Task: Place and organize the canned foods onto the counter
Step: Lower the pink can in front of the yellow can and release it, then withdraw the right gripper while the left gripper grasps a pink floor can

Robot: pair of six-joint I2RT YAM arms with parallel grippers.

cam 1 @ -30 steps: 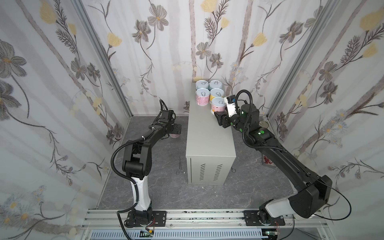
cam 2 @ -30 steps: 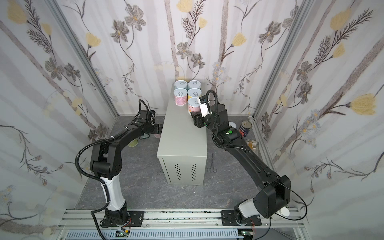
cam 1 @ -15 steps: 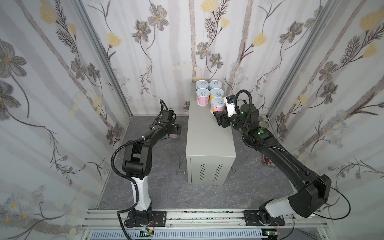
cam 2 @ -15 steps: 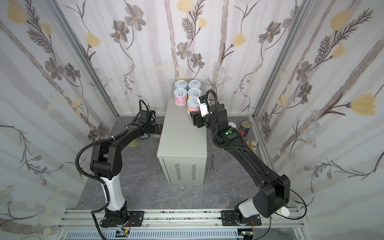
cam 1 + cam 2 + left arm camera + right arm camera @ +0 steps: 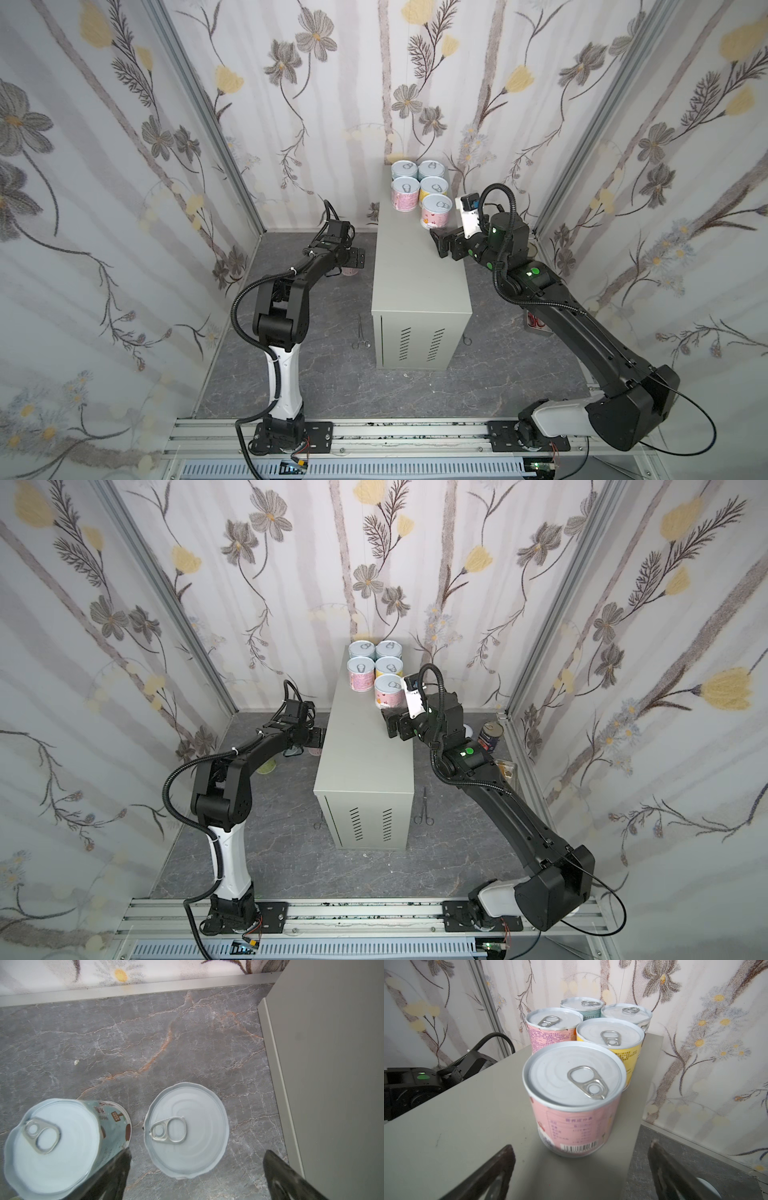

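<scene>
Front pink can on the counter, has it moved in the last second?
No. The front pink can stands in the same spot, just in front of the yellow can, by the right edge of the counter.

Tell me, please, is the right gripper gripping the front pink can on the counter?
No, the right gripper stands open and apart from the front pink can, which rests on the counter.

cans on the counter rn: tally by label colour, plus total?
Pink cans: 2
Yellow can: 1
Blue-green can: 1
Pale can, label colour unclear: 1
Total on the counter: 5
</scene>
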